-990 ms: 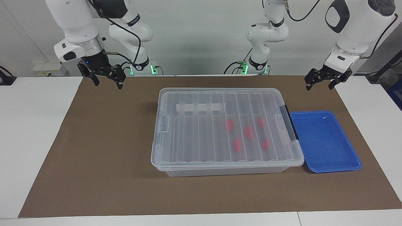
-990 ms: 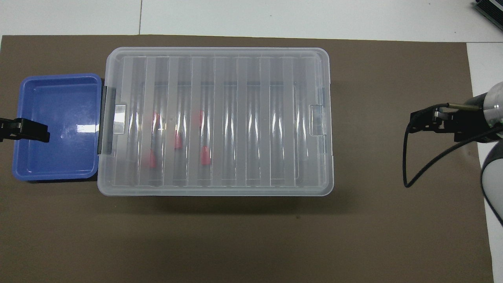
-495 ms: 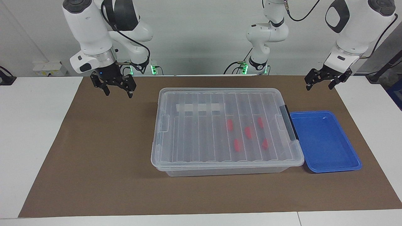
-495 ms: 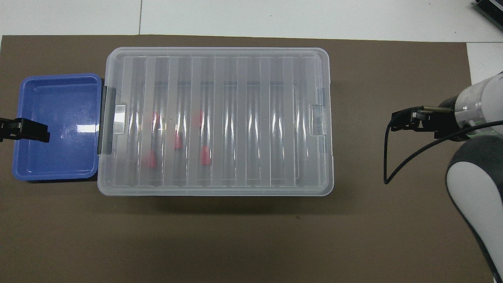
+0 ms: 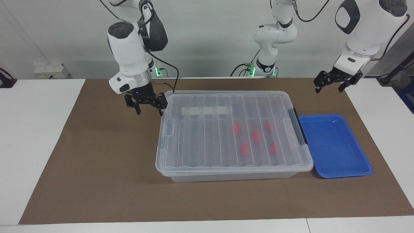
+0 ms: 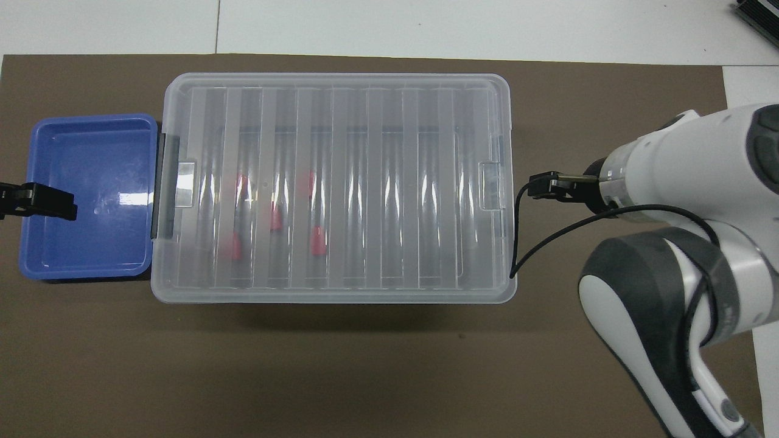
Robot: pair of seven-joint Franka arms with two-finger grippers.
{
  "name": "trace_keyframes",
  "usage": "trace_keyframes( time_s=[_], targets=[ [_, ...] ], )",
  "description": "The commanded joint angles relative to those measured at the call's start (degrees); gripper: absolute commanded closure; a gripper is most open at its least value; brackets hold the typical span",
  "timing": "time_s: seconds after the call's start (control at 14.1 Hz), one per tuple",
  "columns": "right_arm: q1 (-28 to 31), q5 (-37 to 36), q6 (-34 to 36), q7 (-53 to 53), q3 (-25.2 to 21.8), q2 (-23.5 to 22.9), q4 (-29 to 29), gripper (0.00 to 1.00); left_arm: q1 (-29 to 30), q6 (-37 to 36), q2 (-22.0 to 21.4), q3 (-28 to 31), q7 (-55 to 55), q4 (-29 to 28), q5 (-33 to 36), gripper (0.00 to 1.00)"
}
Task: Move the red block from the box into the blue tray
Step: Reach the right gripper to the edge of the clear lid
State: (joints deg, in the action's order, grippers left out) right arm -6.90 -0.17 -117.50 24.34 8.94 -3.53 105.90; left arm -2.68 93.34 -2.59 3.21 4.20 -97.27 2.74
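The box [image 5: 200, 142] is a clear bin with its ribbed lid shut, in the middle of the mat; it also shows in the overhead view [image 6: 395, 182]. Several red blocks [image 5: 255, 136] lie inside it under the lid, toward the black clip handle [image 5: 297, 126]; the overhead view shows them too [image 6: 316, 240]. The blue tray [image 5: 333, 145] lies empty against that end [image 6: 85, 176]. My right gripper [image 5: 149, 110] is open and empty, low beside the box's other end, near the middle of that end. My left gripper [image 5: 329, 90] is open, empty and raised; it waits over the tray's outer rim [image 6: 36, 201].
A brown mat [image 5: 97, 161] covers the table, with white table surface around it. A whitish strip of reflected light lies on the lid. A clear clip [image 5: 169, 126] is at the box's end by the right gripper. The right arm's black cable [image 6: 517, 243] loops beside that end.
My right gripper has moved from the right arm's end of the mat toward the box and lower, and is now beside the box's end. The left arm has not moved.
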Motion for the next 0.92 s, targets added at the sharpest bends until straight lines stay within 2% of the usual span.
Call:
trace_keyframes(
  time_s=[0.0, 0.14, 0.85],
  targets=[
    [-0.91, -1.66, -1.68, 1.41, 0.02, -2.0, 0.01, 0.0, -0.21, -0.79, -1.11, 0.22, -0.33, -0.46, -0.02, 0.0],
    [-1.71, -3.51, -1.25, 1.33, 0.02, -2.18, 0.27, 0.0, -0.13, -0.88, -1.11, 0.31, -0.33, -0.46, -0.02, 0.0],
    [0.04, -3.69, -0.02, -2.35, -0.15, -0.69, 3.7, 0.0, -0.83, -1.32, -1.72, 0.05, -0.07, -0.37, -0.02, 0.0]
  ],
)
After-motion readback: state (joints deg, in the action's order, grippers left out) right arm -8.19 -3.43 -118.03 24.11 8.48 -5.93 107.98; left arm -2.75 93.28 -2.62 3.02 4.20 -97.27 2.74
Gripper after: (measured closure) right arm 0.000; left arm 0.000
